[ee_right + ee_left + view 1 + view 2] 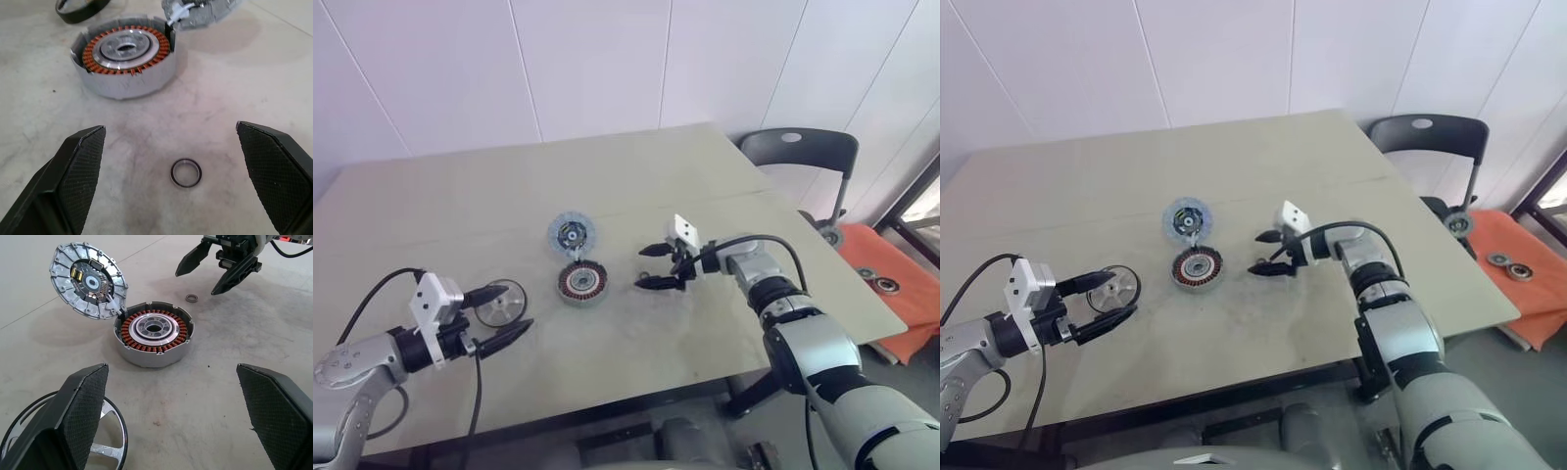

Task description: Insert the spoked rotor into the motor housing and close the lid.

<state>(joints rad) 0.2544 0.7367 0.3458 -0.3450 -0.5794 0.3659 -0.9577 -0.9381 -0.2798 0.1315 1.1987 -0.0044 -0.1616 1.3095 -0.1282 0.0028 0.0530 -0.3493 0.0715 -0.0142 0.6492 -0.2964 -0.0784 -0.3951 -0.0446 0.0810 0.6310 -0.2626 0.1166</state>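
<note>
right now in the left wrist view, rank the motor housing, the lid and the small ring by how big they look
1. The motor housing and the lid look about equally wide; the lid is tilted and farther back, so I won't rank them.
2. The small ring is by far the smallest.

— What sort of place is this?
— A plain test room or lab, set up for bench work. White panelled walls (607, 59) stand bare behind a large worktable (440, 206) with a scuffed, pale surface.
— Anything else pointing that way?
— A black chair (800, 152) stands off the table's far right corner, and beyond the right edge an orange mat (891, 279) on the floor carries small round metal parts (883, 284). Motor components lie on the table near its middle: a copper-wound motor housing (582, 283).
</note>
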